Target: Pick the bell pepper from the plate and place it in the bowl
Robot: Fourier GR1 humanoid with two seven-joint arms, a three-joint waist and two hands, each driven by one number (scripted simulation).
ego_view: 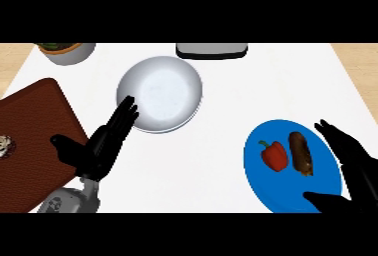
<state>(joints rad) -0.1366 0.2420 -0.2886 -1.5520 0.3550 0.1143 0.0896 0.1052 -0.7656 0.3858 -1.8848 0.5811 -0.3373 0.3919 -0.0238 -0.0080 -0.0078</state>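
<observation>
A red bell pepper (275, 155) lies on the blue plate (277, 192) at the right, beside a brown elongated piece of food (301, 153). My right hand (356, 167) is open over the plate's right edge, fingers straight and pointing up-left, thumb near the plate's lower rim; it does not touch the pepper. The white bowl (161, 93) sits upper centre. My left hand (105, 141) is open with straight fingers, their tips just at the bowl's lower left rim.
A brown wooden board (33, 135) fills the left side with a small round item (4, 146) at its edge. A white pot with a plant (66, 51) stands at the back left, and a dark-and-white appliance (211, 50) at the back centre.
</observation>
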